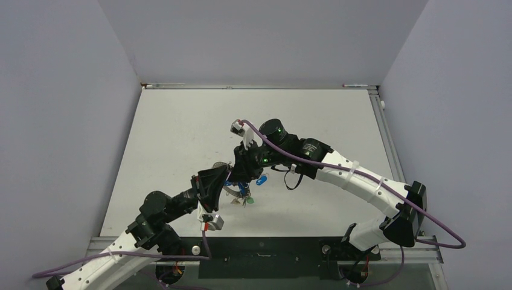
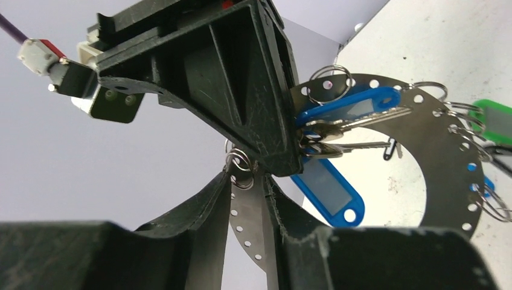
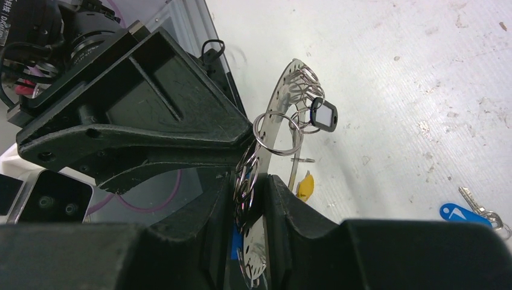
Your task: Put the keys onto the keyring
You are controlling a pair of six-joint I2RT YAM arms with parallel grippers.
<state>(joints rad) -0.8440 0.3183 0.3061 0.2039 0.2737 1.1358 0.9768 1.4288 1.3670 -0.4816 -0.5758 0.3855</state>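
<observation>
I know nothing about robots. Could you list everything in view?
keyring: one, grey perforated metal, held at centre
blue keys: at least two at the ring, another lying loose
green key: one, green, ring's rim
black key: one, black, hanging from ring
yellow key: one, yellow, below ring
table: one, white, underneath
arms: two, white-and-black, from near edge
left gripper: one, black, part open around ring
right gripper: one, black, shut on ring
</observation>
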